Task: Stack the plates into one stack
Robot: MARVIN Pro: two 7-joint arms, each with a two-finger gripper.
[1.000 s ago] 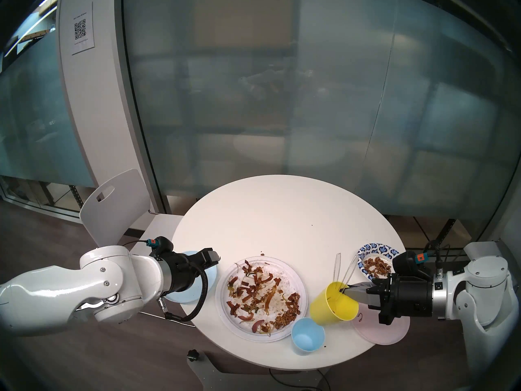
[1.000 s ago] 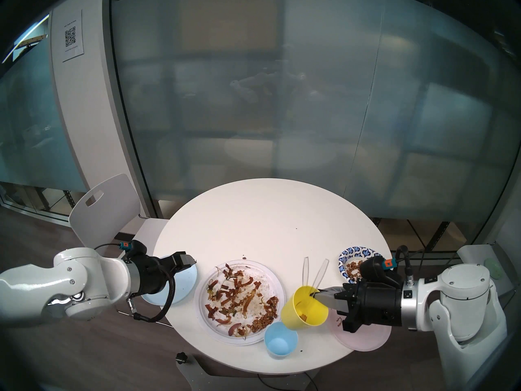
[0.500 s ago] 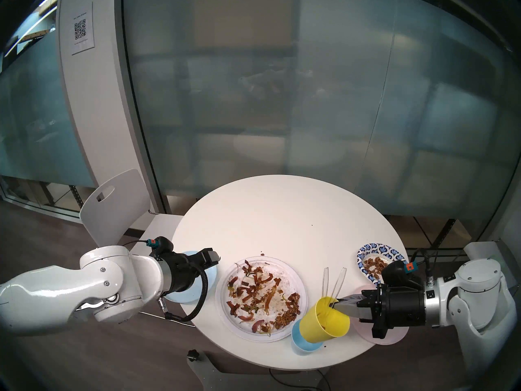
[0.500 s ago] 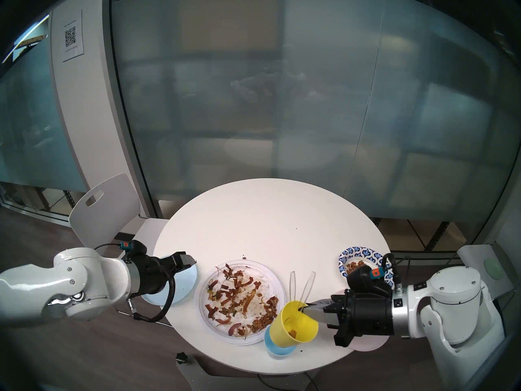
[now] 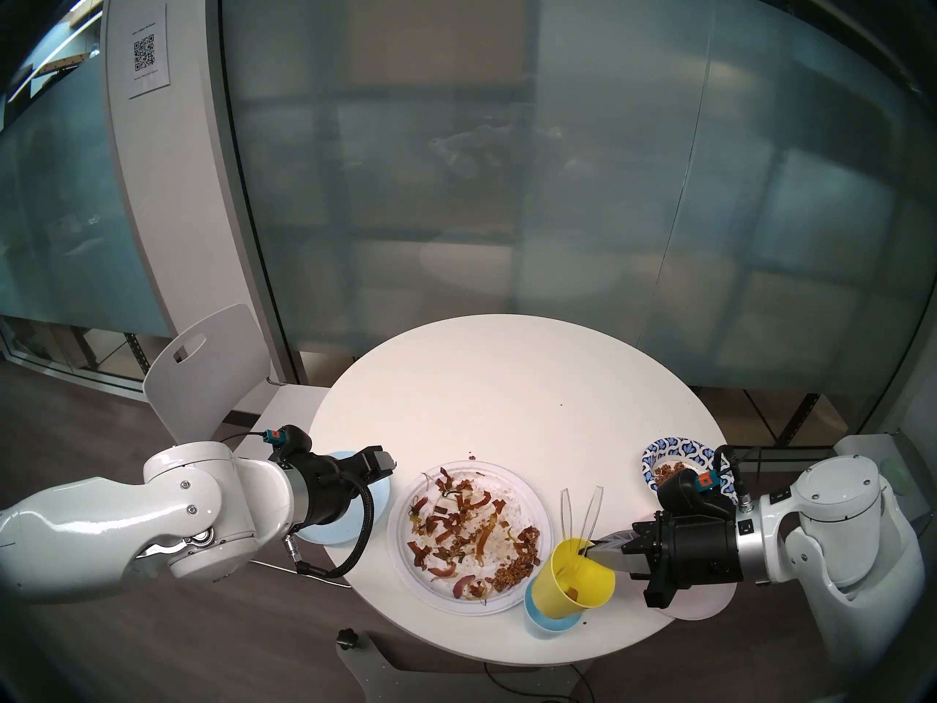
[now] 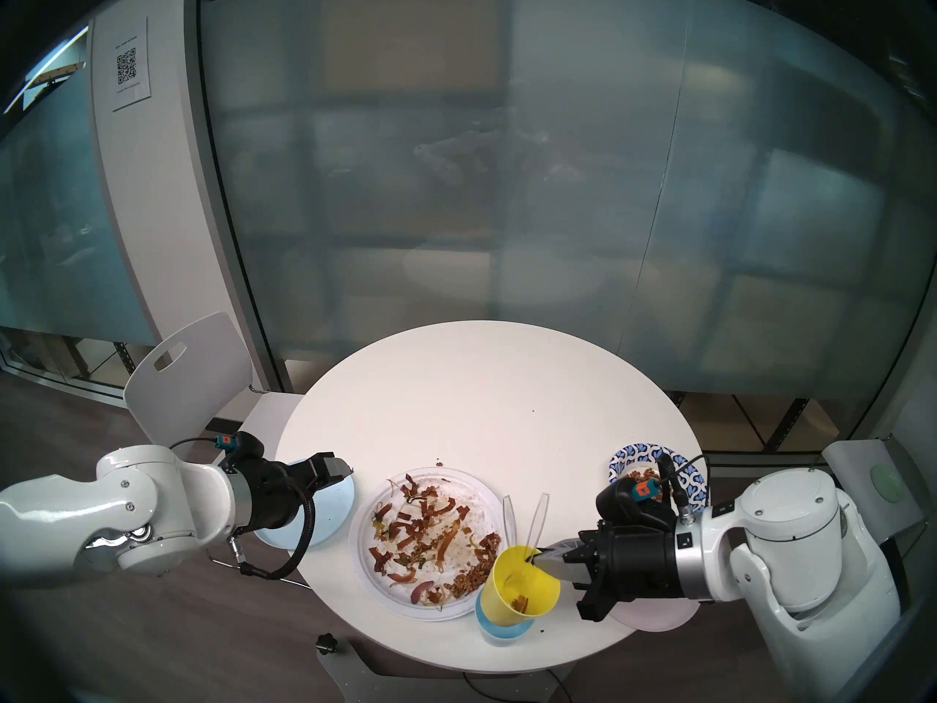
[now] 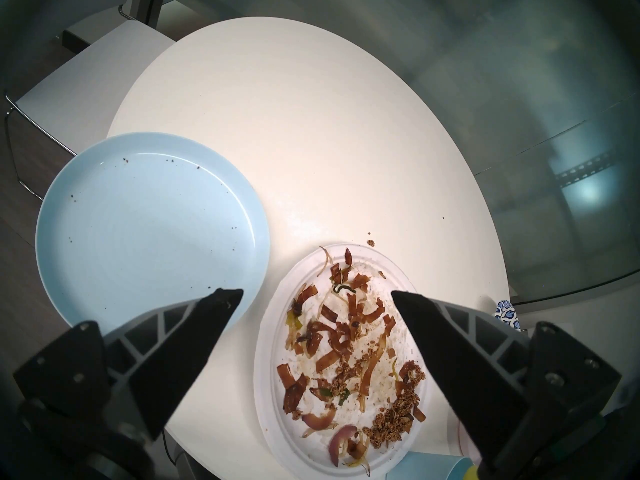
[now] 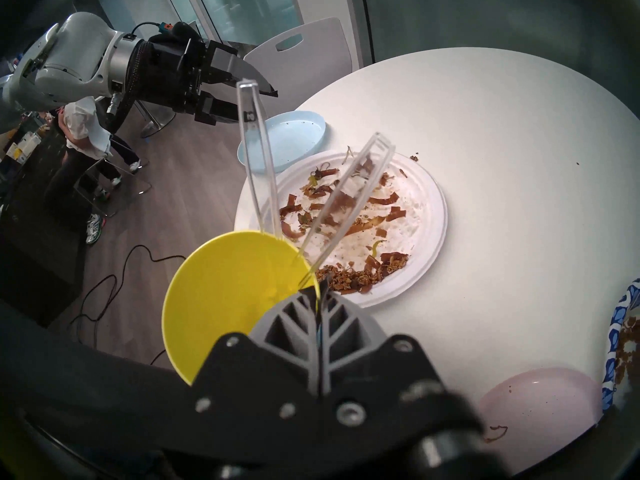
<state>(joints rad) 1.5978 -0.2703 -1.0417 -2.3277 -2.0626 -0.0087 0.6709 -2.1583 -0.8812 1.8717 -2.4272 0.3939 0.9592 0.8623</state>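
Head views: right gripper (image 5: 588,564), jaws pinching the yellow cup's (image 5: 578,590) rim, holds it over the blue cup (image 5: 537,623). White plate (image 5: 532,489) mid-surface; blue plate (image 6: 334,509) left; pink plate (image 6: 659,618) and patterned plate (image 5: 674,446) right.

Left wrist: left gripper (image 7: 317,297), jaws spread, above surface (image 7: 311,140).

Right wrist: clear utensils (image 8: 258,164) in yellow cup.

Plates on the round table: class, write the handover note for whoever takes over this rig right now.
Left gripper: open, empty, above the light blue plate.
Right gripper: shut on the yellow cup rim, cup over the light blue cup, two clear utensils inside.
White plate with scraps mid-table; patterned plate and pink plate on the right.
Done: no plates stacked.
Left: park the cup, stack all four.
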